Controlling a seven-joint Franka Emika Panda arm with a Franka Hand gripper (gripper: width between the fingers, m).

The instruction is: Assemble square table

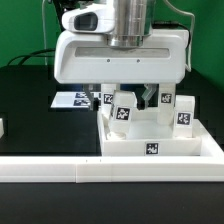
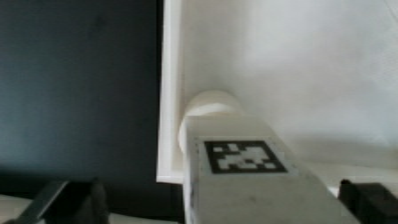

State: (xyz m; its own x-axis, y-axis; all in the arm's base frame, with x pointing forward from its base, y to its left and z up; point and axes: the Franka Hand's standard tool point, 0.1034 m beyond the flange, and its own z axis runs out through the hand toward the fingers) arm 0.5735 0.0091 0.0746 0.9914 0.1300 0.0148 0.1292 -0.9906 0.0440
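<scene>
Pincer [image 2: 199,200] gapes wide, a tagged leg [image 2: 240,165] between its fingers.

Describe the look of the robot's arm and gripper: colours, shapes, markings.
The gripper has a wide, boxy white body with rounded corners and dark fingers below it. A grey metallic cylinder joins it to the arm above, beside a white rounded camera housing. No markings are legible.

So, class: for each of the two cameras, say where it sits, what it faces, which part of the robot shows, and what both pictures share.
Exterior view: off the arm, level with the table, facing the square table; the gripper hangs open above it.
Wrist view: on the wrist, looking down onto a tagged leg; both fingertips show.
Shared: the slab and tagged leg.
</scene>
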